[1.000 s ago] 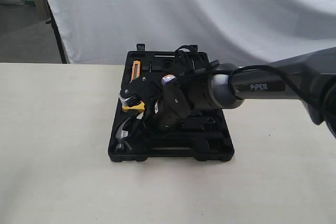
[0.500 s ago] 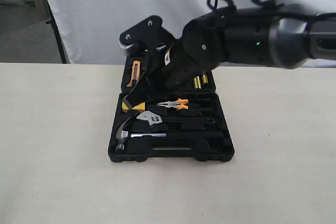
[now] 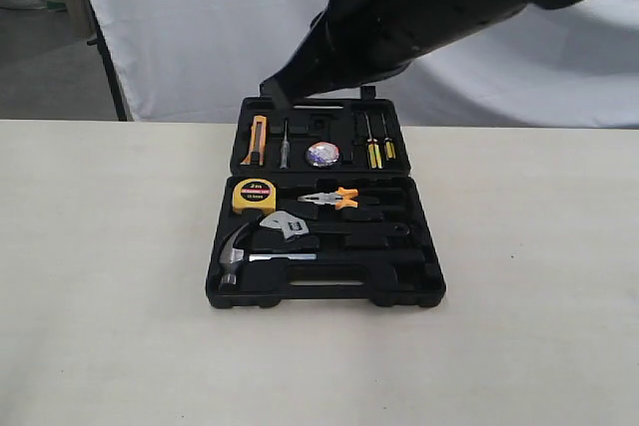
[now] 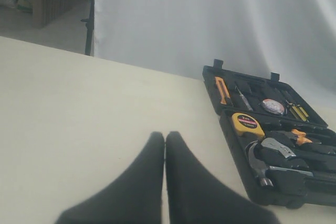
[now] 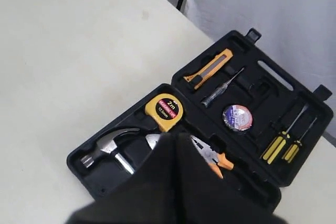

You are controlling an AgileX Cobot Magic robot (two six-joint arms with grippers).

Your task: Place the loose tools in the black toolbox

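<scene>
The black toolbox [image 3: 427, 291] lies open in the middle of the table. In its front half lie the claw hammer [image 3: 234, 250] and the silver wrench [image 3: 285, 225]. The tape roll [image 3: 322, 154] sits in the lid half. My right gripper [image 3: 276, 91] hangs high over the back of the case, shut and empty. In the right wrist view its fingertips [image 5: 176, 136] cover most of the wrench, beside the hammer [image 5: 107, 145] and tape measure. My left gripper [image 4: 165, 136] is shut over bare table, away from the toolbox [image 4: 231, 142].
A yellow tape measure [image 3: 254, 195] and orange-handled pliers [image 3: 335, 198] also lie in the case. An orange utility knife [image 3: 259, 139] and yellow screwdrivers [image 3: 377, 153] sit in the lid. A white backdrop hangs behind the table.
My right arm has risen from low over the toolbox to high above its back edge, uncovering the tools. The wrench now lies in the case.
</scene>
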